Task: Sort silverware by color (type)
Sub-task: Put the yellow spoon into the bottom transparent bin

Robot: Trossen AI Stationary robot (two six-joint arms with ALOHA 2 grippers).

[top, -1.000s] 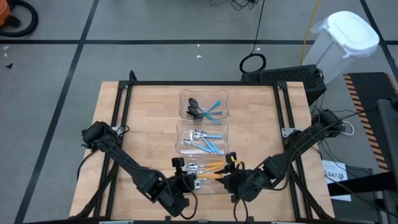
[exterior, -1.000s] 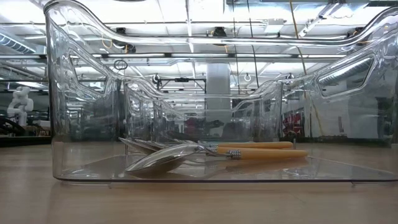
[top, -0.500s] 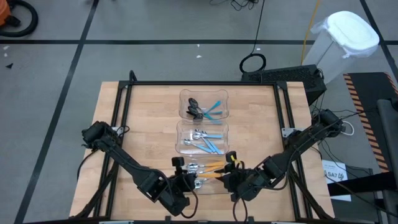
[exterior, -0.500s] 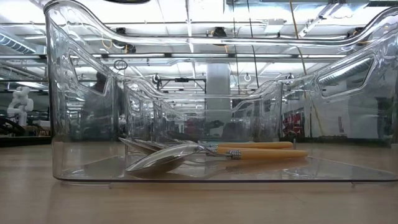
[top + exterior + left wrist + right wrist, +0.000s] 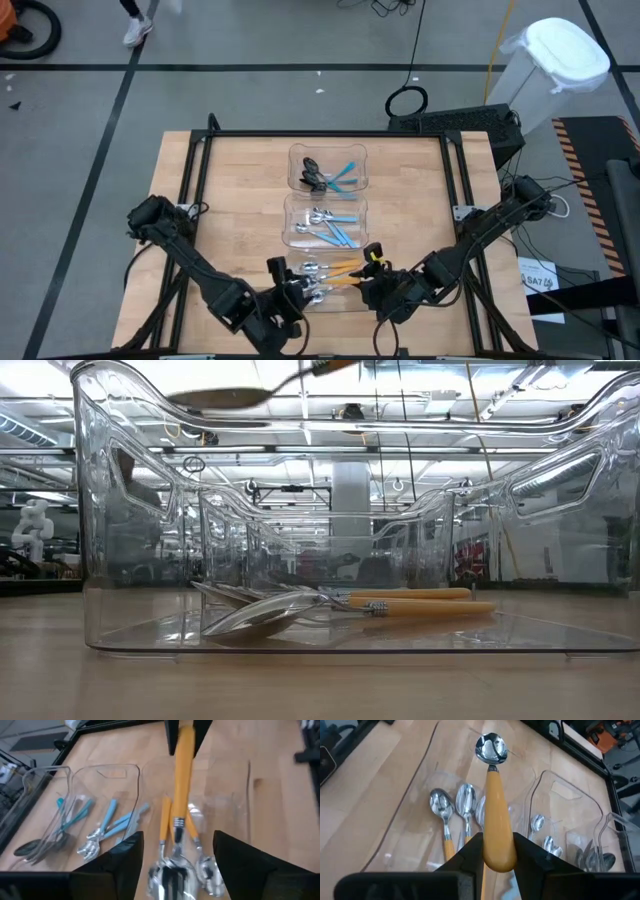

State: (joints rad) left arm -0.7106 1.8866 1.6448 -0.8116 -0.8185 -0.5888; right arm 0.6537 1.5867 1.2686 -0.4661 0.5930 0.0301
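step: handover done, orange-handled spoon [image 5: 493, 805] gripped in right claw [image 5: 496, 851] above nearest bin [image 5: 345, 296] | left claw [image 5: 177, 862] open, just beside | next: lower, release among orange spoons [image 5: 338, 270] in that bin

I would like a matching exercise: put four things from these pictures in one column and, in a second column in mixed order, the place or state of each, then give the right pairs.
Things:
1. orange-handled spoon
2. blue-handled silver spoons
3. dark spoons
4. left gripper

Places or states:
A. in the middle bin
B. open, over the nearest bin
C. in the farthest bin
D. held by the right gripper

Pairs: 1-D, 2-A, 3-C, 4-B
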